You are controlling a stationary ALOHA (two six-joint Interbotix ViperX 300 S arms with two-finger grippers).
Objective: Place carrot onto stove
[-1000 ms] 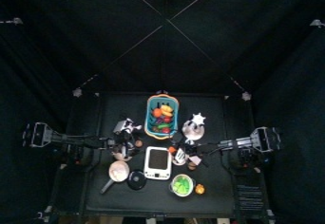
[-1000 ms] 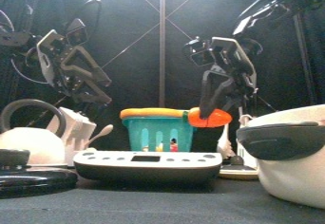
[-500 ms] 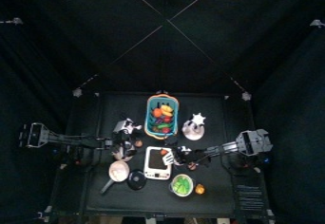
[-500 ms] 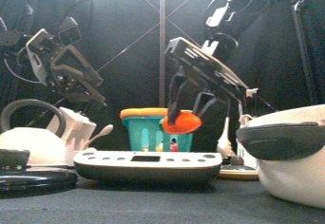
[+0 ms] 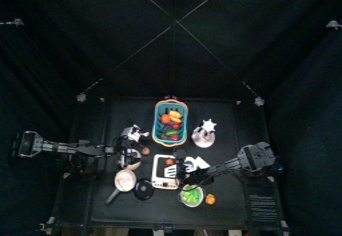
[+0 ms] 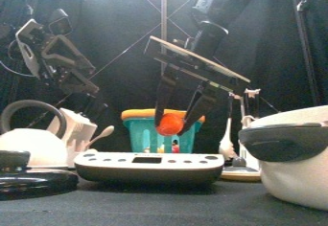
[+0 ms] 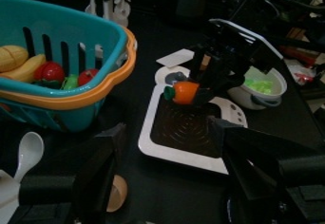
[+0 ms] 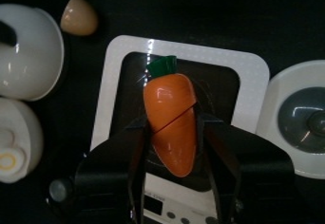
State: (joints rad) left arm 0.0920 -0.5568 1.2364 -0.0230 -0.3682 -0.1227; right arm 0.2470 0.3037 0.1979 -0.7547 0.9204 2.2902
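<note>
On the small black table [image 5: 227, 115], the biggest thing near the middle is the orange-rimmed basket [image 7: 70, 71] of colourful toy food, standing toward the back; in the front view it shows behind the stove [image 6: 148, 166], with the white stove nearer the front edge. To the front view's right a large white pot [image 6: 292, 144] looms close, and to its left stands a white kettle [image 6: 33, 134] with a dark lid [image 6: 36, 182] lying in front of it. A white bowl with green pieces [image 7: 263, 84] sits beside the stove on the right arm's side, and a small tan egg-shaped piece [image 8: 79, 15] lies off the stove's far corner, near a white dish [image 8: 28, 49].

The right gripper [image 8: 172, 166] hangs over the stove, its jaws clamped on the sides of the carrot [image 8: 172, 123]; the carrot is in the air above the stove's dark grill, not resting on it as far as the front view shows. From the right wrist view its long axis runs along the stove's length, green top [image 8: 162, 65] pointing away from the jaws and the tapered end tucked between them. In the front view it shows nearly end-on, in front of the basket.

The left gripper [image 7: 165, 176] waits on its own side, back from the stove, jaws spread apart with nothing between them.
</note>
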